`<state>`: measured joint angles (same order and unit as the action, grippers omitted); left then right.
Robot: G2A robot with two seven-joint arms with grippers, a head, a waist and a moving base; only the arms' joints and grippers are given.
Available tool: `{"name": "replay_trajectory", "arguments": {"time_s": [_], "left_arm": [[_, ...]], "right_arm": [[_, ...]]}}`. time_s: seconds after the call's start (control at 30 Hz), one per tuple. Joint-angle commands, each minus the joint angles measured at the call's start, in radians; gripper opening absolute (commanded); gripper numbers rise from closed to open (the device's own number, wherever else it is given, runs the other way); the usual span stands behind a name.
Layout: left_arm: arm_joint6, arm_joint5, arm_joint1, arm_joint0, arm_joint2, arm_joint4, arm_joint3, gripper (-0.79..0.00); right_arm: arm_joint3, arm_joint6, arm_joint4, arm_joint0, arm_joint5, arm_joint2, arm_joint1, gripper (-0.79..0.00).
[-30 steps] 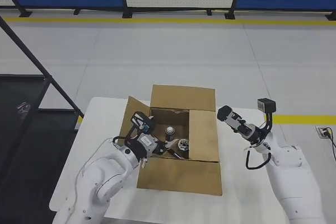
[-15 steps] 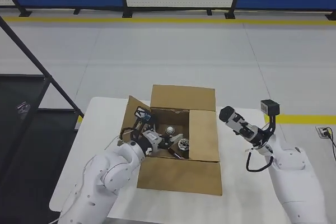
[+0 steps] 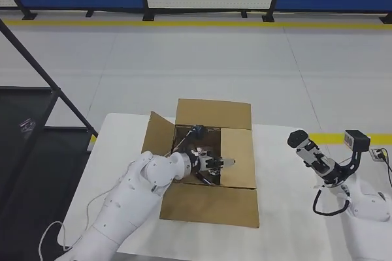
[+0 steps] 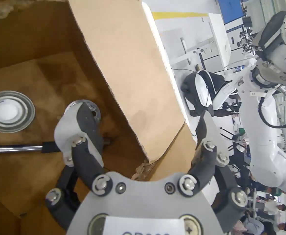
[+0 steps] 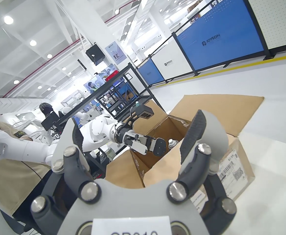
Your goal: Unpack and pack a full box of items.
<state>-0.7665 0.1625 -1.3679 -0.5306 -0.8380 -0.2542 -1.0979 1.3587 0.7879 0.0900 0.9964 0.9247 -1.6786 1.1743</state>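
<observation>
A barcode label sits on the box; blue panels carry dark lettering.

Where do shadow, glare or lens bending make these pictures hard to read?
Left wrist view: the box interior lies in shadow, while the can top and metal rod catch bright highlights. Right wrist view: the ceiling lights glare, and the fence post leans and curves from wide-angle bending. Top view: even light on the table, but the box's inside is dim.

Matt cardboard box, shiny metal can
</observation>
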Motion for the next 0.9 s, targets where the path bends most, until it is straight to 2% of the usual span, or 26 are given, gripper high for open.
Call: {"name": "replay_trajectory", "arguments": {"time_s": [0.0,0.2,0.47,0.63,0.87], "left_arm": [[0.007,0.025,-0.018,0.023,0.025,0.045,0.064,0.000],[0.028,0.125,-0.062,0.073,0.064,0.156,0.192,0.000],[0.020,0.262,-0.093,0.109,0.067,0.248,0.263,0.000],[0.032,0.309,-0.099,0.118,0.057,0.258,0.256,0.000],[0.123,0.336,-0.120,0.121,0.076,0.220,0.204,0.000]], "right_arm": [[0.015,-0.008,-0.003,0.012,-0.005,-0.006,-0.004,0.000],[0.049,-0.036,-0.016,0.039,-0.011,-0.007,-0.014,0.000],[0.068,-0.068,-0.026,0.055,-0.014,-0.002,-0.025,0.000],[0.068,-0.089,-0.024,0.059,-0.007,-0.001,-0.032,0.000],[0.063,-0.146,-0.009,0.081,0.018,-0.042,-0.043,0.000]]}}
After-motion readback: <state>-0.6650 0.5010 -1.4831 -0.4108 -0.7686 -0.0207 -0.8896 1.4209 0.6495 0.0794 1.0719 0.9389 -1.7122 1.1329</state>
